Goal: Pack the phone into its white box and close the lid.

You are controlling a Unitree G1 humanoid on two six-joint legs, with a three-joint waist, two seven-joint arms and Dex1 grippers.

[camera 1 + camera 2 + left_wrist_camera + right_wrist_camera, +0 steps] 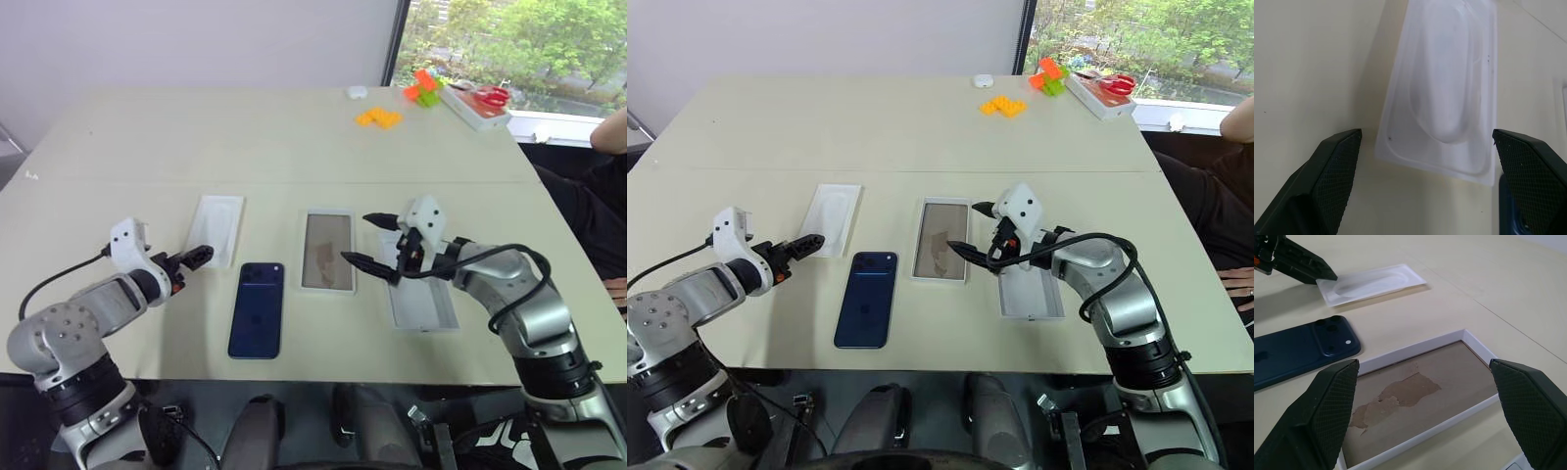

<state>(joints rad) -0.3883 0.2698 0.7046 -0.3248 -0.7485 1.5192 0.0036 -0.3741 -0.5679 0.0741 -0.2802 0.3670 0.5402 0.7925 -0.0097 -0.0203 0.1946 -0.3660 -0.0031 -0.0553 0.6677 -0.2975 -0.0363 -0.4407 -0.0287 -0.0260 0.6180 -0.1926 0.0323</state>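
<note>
Where everything rests: worktop (pixel 294 147), pale matte beige.
Lid (pixel 423 311): shallow white tray, plain inside, rightmost in the row, partly under the right arm.
White box (pixel 327 252): cardboard tray, torn brownish floor, long axis running away from the robot.
Phone (pixel 257 309): glossy navy slab lying back up between insert and box, parallel to them, camera cluster at the far end.
Insert (pixel 216 229): white, oval hollow.
Right pincer (pixel 370 240): wide open, empty, above the box.
Left pincer (pixel 196 258): wide open, empty, at the insert's near edge.
</note>
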